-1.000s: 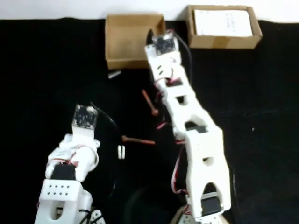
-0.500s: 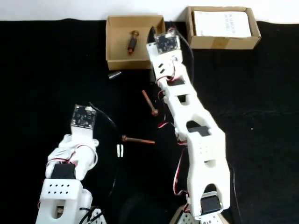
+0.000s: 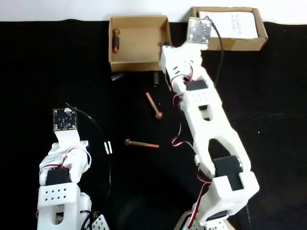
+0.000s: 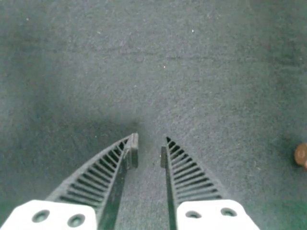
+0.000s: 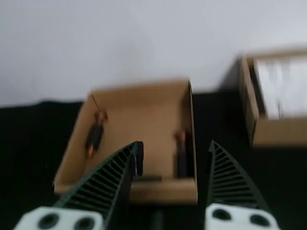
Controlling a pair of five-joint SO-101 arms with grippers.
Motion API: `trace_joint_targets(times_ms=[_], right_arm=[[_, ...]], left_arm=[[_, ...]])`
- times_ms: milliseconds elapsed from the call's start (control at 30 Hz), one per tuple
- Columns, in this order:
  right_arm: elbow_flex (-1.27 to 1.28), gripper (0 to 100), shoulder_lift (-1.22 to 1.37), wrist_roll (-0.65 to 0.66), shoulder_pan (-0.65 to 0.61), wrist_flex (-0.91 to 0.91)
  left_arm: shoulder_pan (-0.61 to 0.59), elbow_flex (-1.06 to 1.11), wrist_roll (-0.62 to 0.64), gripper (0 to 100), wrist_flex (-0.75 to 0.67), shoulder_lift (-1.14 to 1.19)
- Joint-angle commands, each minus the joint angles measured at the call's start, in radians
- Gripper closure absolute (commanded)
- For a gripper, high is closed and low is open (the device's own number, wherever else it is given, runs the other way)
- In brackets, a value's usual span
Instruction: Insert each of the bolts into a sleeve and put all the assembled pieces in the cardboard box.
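The right gripper [image 5: 175,143] hangs empty with its jaws wide apart just over the near wall of the cardboard box [image 3: 139,64], so the drop looks done. One assembled piece [image 3: 115,40] lies against the box's left wall and a second assembled piece [image 5: 181,151] lies along its right wall. The left gripper [image 4: 149,141] is low over the black cloth [image 4: 201,57], its jaws only narrowly parted and holding nothing. Two pairs are left to make, I judge: a bolt [image 3: 153,105] lies slantwise in the middle of the cloth, another bolt [image 3: 141,143] lies flat nearer the arms, one sleeve [image 3: 117,76] sits just outside the box's front left corner, and a second sleeve [image 3: 156,78] lies just beside the right arm's wrist. To pair the next two well, the right arm should rise clear of the box wall before swinging. It should then take the slanted bolt across the shank close to its head, so the tip stays free. The left gripper needs to open wider before closing on a sleeve, and should bring the bore into line with the bolt before any push. A second box [image 3: 230,43] beside the first holds a white sheet [image 3: 230,23] with faint lines of print, too small to read; no other writing can be made out.
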Motion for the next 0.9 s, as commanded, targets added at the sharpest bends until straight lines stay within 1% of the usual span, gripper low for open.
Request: trace_joint_targets(times_ms=[0, 133, 333, 533, 633, 867], right_arm=[[-0.222, 79.6, 0.033, -0.046, 0.005, 0.283], [-0.496, 79.6, 0.246, -0.044, -0.007, 0.481], [-0.944, 79.6, 0.627, -0.043, -0.071, 0.746], [-1.339, 79.6, 0.921, -0.040, -0.085, 0.845], [-1.426, 79.7, 1.003, -0.040, -0.091, 0.875], [-1.431, 79.7, 1.066, -0.040, -0.093, 0.869]], left_arm=[[-0.018, -0.053, 0.006, 90, 0.021, -0.004], [-0.022, -0.056, 0.006, 90, 0.026, -0.004], [-0.022, -0.056, 0.006, 90, 0.025, -0.004], [-0.022, -0.053, 0.006, 90, 0.023, -0.004], [-0.022, -0.051, 0.006, 90, 0.023, -0.004], [-0.022, -0.050, 0.006, 90, 0.021, -0.004]])
